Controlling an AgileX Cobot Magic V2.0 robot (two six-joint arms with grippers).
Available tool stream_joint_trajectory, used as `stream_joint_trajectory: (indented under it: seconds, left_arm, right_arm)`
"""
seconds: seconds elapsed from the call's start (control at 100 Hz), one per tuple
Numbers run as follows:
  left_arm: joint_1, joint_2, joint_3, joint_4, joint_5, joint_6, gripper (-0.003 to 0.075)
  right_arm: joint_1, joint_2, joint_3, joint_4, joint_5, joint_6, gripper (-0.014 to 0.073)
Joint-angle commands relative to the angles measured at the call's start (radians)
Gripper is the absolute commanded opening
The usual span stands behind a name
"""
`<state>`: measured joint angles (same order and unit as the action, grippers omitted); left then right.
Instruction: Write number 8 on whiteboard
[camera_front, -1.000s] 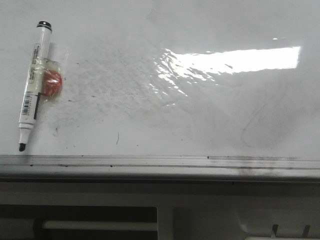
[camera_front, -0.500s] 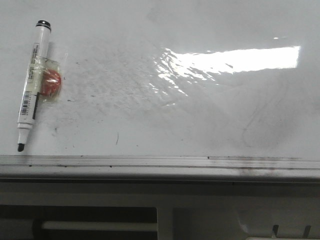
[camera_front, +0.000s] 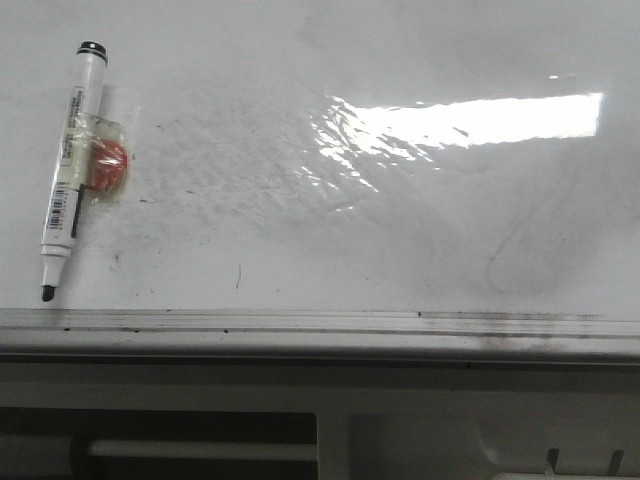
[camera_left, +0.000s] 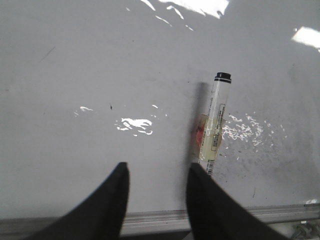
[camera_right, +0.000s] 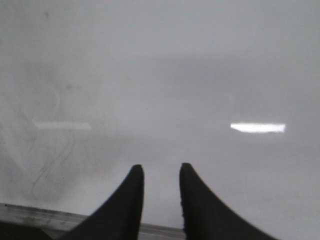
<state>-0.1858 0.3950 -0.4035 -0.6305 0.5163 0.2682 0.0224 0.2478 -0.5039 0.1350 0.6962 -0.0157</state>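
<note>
Judging from the bare whiteboard (camera_front: 400, 60), we are at the very start: no number 8 is drawn, only faint grey erased strokes. Our marker (camera_front: 70, 165) lies uncapped on the board's left side, tip toward the silver rail (camera_front: 300, 322). Our left end effector (camera_left: 156, 187) hangs parted and empty just beside the marker; our right end effector (camera_right: 161, 187) is likewise parted, holding nothing. Next we need to straddle and grasp the marker.
</note>
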Motion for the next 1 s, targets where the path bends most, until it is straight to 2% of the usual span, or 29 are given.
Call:
stream_joint_trajectory:
  seconds: [0.0,0.07,0.28,0.55,0.76,0.85,0.99]
  left_arm:
    - [-0.043,0.069,-0.066,-0.046,-0.042,0.070,0.0447]
    - [-0.087,0.117,-0.068,-0.065,-0.038,0.109,0.0433]
    - [-0.230,0.265,-0.074,-0.093,-0.106,0.132,0.0349]
    - [-0.386,0.449,-0.075,-0.168,-0.282,0.132,0.0345]
    - [-0.428,0.558,-0.075,-0.181,-0.399,0.132,0.0332]
    - [-0.428,0.589,-0.075,-0.183,-0.404,0.132,0.0259]
    - [-0.428,0.619,-0.075,-0.183,-0.409,0.132,0.0055]
  right_arm:
    - [0.022,0.057,-0.074,0.000,-0.027,-0.023,0.0352]
    - [0.053,0.071,-0.089,0.013,-0.047,-0.023,0.0407]
    - [0.134,0.110,-0.094,0.013,-0.057,-0.023,0.0405]
    - [0.136,0.139,-0.094,0.013,-0.087,-0.023,0.0405]
    - [0.136,0.139,-0.094,0.013,-0.087,-0.023,0.0405]
    - [0.136,0.139,-0.094,0.025,-0.087,-0.023,0.0405]
    - [0.136,0.139,-0.098,0.031,-0.087,-0.023,0.0405]
